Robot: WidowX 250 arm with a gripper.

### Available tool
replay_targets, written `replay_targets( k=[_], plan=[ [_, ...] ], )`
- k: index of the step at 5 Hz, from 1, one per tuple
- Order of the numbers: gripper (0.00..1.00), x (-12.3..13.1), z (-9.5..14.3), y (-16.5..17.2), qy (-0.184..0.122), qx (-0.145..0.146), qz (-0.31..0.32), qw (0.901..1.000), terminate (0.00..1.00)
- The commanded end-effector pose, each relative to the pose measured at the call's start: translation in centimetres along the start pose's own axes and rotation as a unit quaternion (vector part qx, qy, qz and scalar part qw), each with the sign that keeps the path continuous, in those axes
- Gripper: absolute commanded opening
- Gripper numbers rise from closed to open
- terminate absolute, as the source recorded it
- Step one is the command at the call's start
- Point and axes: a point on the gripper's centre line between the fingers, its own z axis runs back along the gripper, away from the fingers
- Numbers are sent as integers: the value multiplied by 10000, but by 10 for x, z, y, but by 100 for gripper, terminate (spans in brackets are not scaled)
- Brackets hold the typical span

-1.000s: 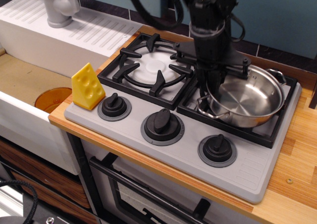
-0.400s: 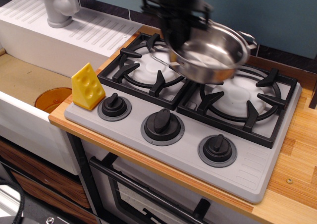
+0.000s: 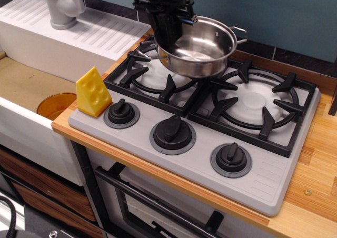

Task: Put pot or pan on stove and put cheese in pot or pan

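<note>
Three knobs point(image 3: 172, 134) line the stove's point(image 3: 263, 185) near edge. The cheese point(image 3: 93, 92) stands upright at the stove's near left corner, beside the left knob, with the sink point(image 3: 31, 85) dropping away just left of it. The right burner point(image 3: 257, 102) is now bare and open. Toward the far edge, the fingers point(image 3: 167, 25) are clamped on the left rim of the pan point(image 3: 197, 47), held tilted above the left burner point(image 3: 155, 72). It has shifted left since a moment ago.
</note>
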Motion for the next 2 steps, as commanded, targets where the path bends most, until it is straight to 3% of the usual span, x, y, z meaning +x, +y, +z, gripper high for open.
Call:
replay_targets(
  k=[1,2],
  plan=[
    [0,21,4,44,-351,-9,-134,9993,0],
    [0,22,-4,56,-388,-81,-153,9991,0]
  ],
)
